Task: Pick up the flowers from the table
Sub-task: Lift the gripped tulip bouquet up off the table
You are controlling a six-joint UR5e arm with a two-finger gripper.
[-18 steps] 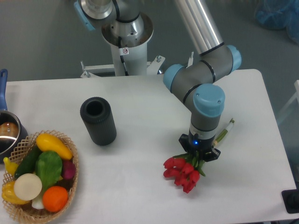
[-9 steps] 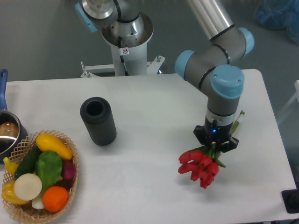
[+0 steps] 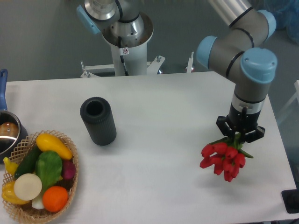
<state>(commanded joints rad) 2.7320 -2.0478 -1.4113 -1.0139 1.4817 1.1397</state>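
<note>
The flowers [image 3: 222, 159], a bunch of red tulips with green leaves, hang from my gripper [image 3: 240, 134] at the right side of the table [image 3: 154, 112]. The red heads point down and to the left. The gripper is shut on the flowers just above the heads, and the arm's wrist hides the stems. From this high view the bunch appears lifted off the tabletop.
A black ribbed cylinder [image 3: 98, 121] stands at centre left. A wicker basket of colourful vegetables [image 3: 39, 175] sits at the front left corner, with a pot [image 3: 7, 133] behind it at the left edge. The robot's base [image 3: 125, 37] is behind the table's far edge.
The gripper has carried the flowers to the right and appears to have raised them. The stems no longer show past the wrist.
</note>
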